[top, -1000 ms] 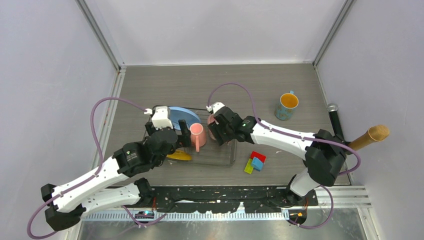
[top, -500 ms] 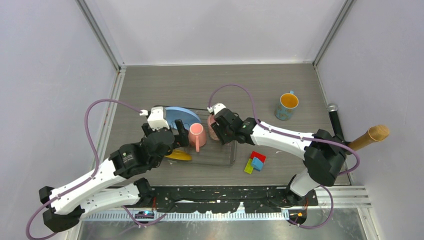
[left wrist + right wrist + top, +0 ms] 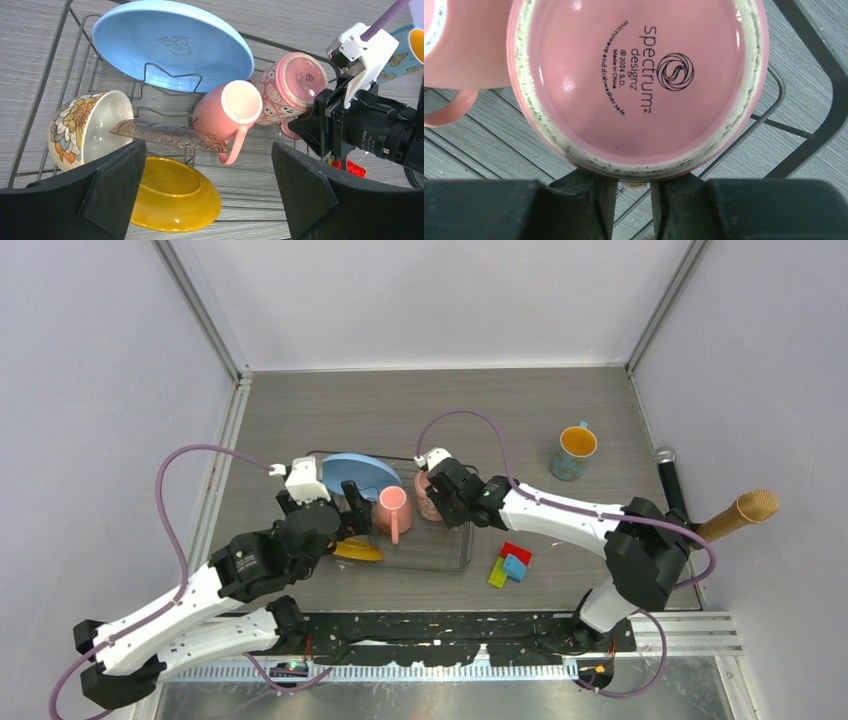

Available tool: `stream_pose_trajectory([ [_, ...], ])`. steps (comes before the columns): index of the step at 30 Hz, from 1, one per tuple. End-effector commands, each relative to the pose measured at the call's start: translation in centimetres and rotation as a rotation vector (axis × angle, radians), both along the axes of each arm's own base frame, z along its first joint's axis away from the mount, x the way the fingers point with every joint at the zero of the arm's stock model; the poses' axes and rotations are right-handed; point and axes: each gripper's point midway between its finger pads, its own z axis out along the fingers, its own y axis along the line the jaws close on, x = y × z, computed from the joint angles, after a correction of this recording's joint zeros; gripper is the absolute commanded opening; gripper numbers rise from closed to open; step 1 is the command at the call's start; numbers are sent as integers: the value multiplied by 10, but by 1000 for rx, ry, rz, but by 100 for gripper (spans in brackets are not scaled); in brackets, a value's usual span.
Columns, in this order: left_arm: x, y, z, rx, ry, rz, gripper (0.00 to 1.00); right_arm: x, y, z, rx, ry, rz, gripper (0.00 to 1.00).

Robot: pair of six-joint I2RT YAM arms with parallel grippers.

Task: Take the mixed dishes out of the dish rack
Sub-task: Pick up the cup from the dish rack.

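The dish rack [image 3: 462, 555] holds a light blue plate [image 3: 172, 42], a cream flowered bowl [image 3: 87, 127], a yellow plate [image 3: 172, 192], a salmon mug [image 3: 230, 112] and a speckled pink mug [image 3: 290, 85]. My left gripper [image 3: 207, 200] hangs open above the rack's near side, over the yellow plate [image 3: 357, 551]. My right gripper [image 3: 630, 181] sits against the speckled pink mug's base [image 3: 639, 85], its jaws a narrow gap apart. The tips are hidden under the mug. A blue mug with orange inside [image 3: 574, 450] stands on the table to the right.
A clear ribbed dish [image 3: 165, 135] leans between the bowl and the salmon mug. Red, blue and green blocks [image 3: 512, 562] lie right of the rack. A dark rod [image 3: 668, 475] and a brown cone [image 3: 745, 510] stand at the right wall.
My right gripper's jaws have narrowed at the speckled pink mug. My left arm has drawn back to the left, uncovering more of the blue plate.
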Motion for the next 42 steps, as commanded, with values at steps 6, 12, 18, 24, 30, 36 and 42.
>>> stream_pose_trajectory([
  [6,2,3,3,-21,-19,23,100,6,7,6,41,-29,-24,20],
  [12,3,-1,1,-13,-11,17,100,7,9,18,82,-51,-32,10],
  [18,4,-4,1,-17,-10,13,100,7,11,40,146,-101,-14,0],
  [24,4,-5,1,-28,-13,8,100,2,17,58,225,-125,16,0],
  [30,3,-6,3,-39,-18,-1,100,1,18,77,300,-155,6,0],
  [36,2,-8,6,-59,-29,-17,100,-1,18,105,406,-204,-14,0],
  [42,0,-15,10,-73,-36,-64,100,-9,16,138,524,-220,-41,0],
])
